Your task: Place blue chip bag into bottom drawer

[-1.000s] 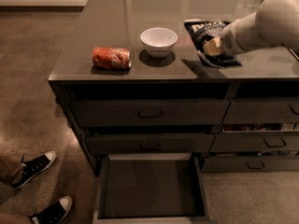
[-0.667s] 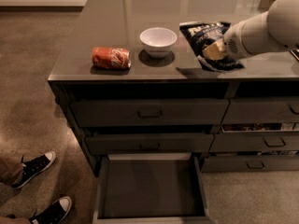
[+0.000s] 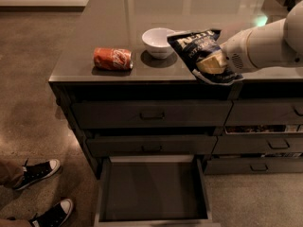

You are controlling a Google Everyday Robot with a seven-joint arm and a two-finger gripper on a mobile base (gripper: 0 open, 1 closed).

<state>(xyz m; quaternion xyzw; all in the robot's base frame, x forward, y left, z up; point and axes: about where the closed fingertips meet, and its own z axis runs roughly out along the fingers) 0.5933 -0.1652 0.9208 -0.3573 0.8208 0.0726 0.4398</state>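
Note:
The blue chip bag [image 3: 195, 47], dark blue with white lettering and a pale label, hangs tilted just above the front edge of the counter, right of the bowl. My gripper [image 3: 217, 63] reaches in from the right on a white arm and is shut on the bag's lower right part; the bag hides most of the fingers. The bottom drawer [image 3: 154, 190] is pulled out below and to the left of the bag. Its plain dark interior holds nothing.
An orange-red soda can [image 3: 112, 59] lies on its side on the grey counter [image 3: 118, 18], with a white bowl [image 3: 157, 41] to its right. Two handled drawers above the open one are closed. A neighbouring drawer [image 3: 262, 129] stands slightly open. A person's shoes [image 3: 40, 171] are at the lower left.
My arm has carried the bag up and to the left, from above the counter's right side to hanging over its front edge near the bowl.

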